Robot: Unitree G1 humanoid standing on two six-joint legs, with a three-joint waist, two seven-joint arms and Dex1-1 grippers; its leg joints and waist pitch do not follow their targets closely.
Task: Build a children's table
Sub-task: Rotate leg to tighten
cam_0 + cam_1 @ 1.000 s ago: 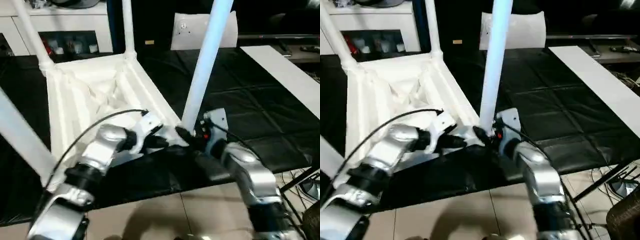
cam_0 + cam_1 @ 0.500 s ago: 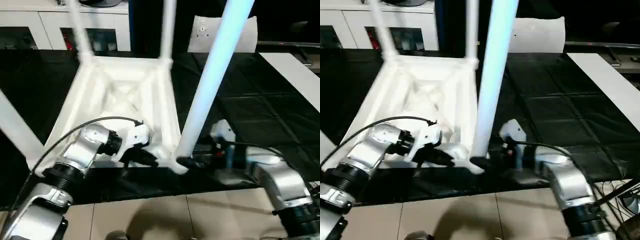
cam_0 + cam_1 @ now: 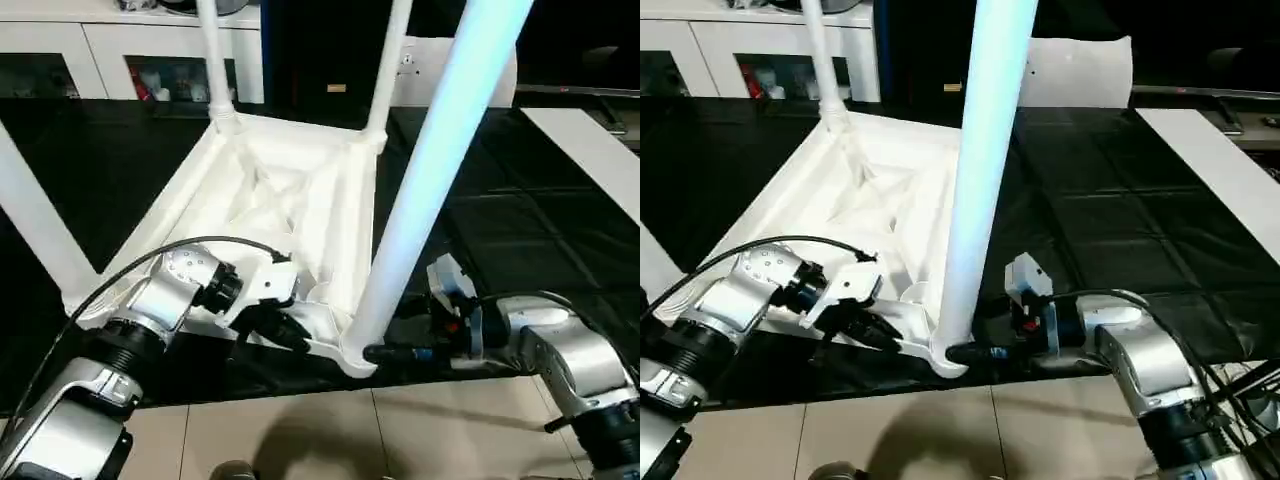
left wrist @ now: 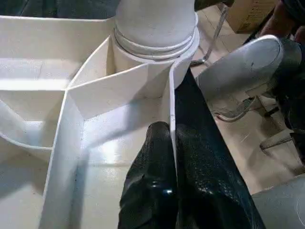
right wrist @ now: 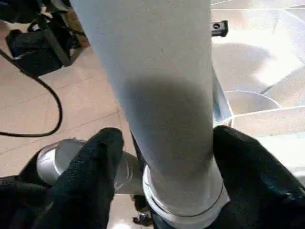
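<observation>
My left gripper (image 4: 172, 157) is clamped on the tabletop (image 3: 280, 190) rim; right gripper (image 5: 164, 157), jaws apart, straddles the leg (image 3: 420, 190). Pushing sideways could unseat it.

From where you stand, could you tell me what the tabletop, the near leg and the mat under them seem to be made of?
Tabletop: likely moulded white plastic, with thin ribs and a smooth, slightly glossy sheen.
Near leg: probably the same plastic, a smooth seamless white tube.
Mat: black, creased into panels, faintly shiny; perhaps vinyl or coated fabric.
</observation>
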